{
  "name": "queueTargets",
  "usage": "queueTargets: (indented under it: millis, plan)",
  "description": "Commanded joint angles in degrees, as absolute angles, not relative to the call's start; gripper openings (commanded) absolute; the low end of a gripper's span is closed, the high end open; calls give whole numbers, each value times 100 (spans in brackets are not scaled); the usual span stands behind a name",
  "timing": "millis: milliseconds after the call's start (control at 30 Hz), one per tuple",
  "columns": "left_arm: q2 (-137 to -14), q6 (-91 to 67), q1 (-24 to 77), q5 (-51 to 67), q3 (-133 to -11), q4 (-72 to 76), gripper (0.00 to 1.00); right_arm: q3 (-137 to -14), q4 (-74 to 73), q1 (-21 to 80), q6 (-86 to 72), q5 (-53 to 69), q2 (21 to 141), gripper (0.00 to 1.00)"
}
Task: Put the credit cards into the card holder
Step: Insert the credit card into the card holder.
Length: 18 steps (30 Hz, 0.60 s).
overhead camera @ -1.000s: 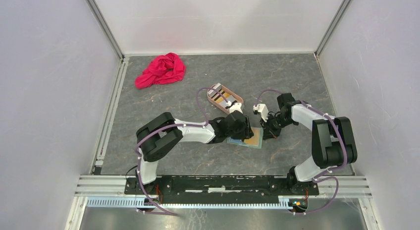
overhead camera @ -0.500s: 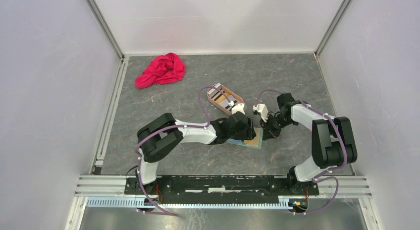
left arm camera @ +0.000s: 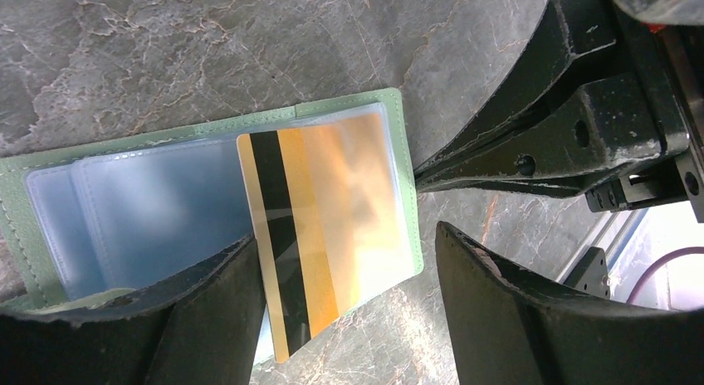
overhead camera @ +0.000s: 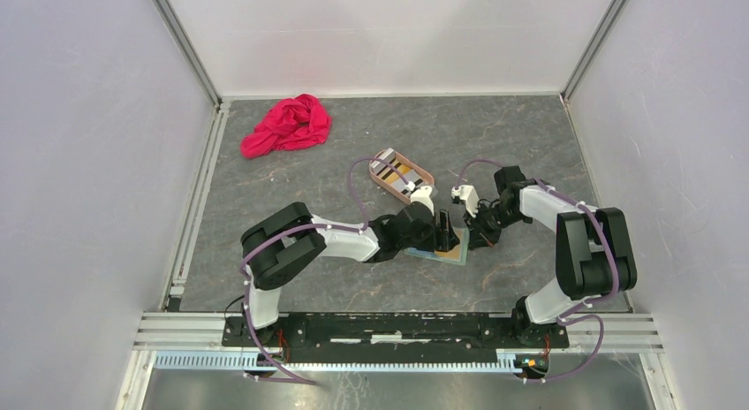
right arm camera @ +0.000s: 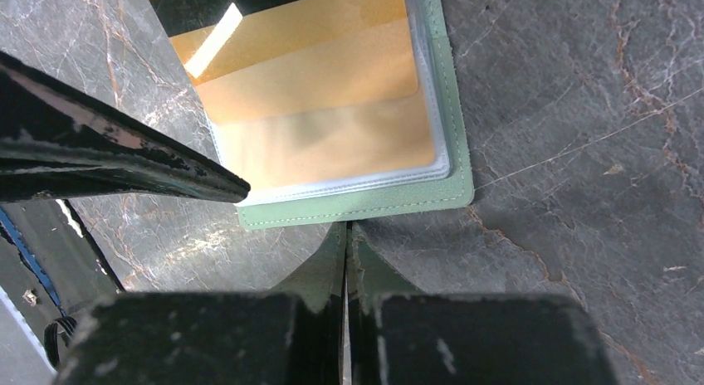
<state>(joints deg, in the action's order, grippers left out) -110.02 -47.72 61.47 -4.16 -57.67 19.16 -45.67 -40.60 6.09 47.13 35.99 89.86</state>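
**A:** Left wrist view. What does the left gripper (left arm camera: pixel 344 236) hold?

**B:** Nothing. Its jaws stand well apart and straddle the gold card (left arm camera: pixel 328 227) across its short side from above.

**A:** Where does that card lie?

**B:** It lies on the right half of the open card holder (left arm camera: pixel 158 211), which rests flat on the table between the two grippers. The plain gold part sits under the clear pocket. The dark-striped edge lies uncovered toward the fold, on the left. One corner pokes past a long edge of the holder.

**A:** And its long axis?

**B:** Roughly near to far, across the holder's length and slightly skewed to it.

**A:** Right wrist view. What is the right gripper (right arm camera: pixel 346 236) doing?

**B:** It is clenched on the green border at the holder's right edge, which pins the holder down.

**A:** What does the coming move turn on?

**B:** The card appears not fully seated. Seating it would mean pushing rightward, toward the right gripper, and the left gripper is directly over the card. If the next step is a fresh card, the tray (overhead camera: pixel 424 174) with more cards (overhead camera: pixel 395 170) lies just beyond the left gripper and slightly to its left. The left arm is the nearer one.
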Motion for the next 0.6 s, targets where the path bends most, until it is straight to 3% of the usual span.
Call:
queueTargets:
  millis: [0, 567]
  plan:
    - [-10973, -4847, 6152, -163, -5635, 2060, 78, -4614, -4048, 608, 4685, 3779, 9091, 0]
    - [-10986, -4957, 6224, -452, -5911, 1382, 84, -4614, -4045, 583, 4676, 3797, 9145, 0]
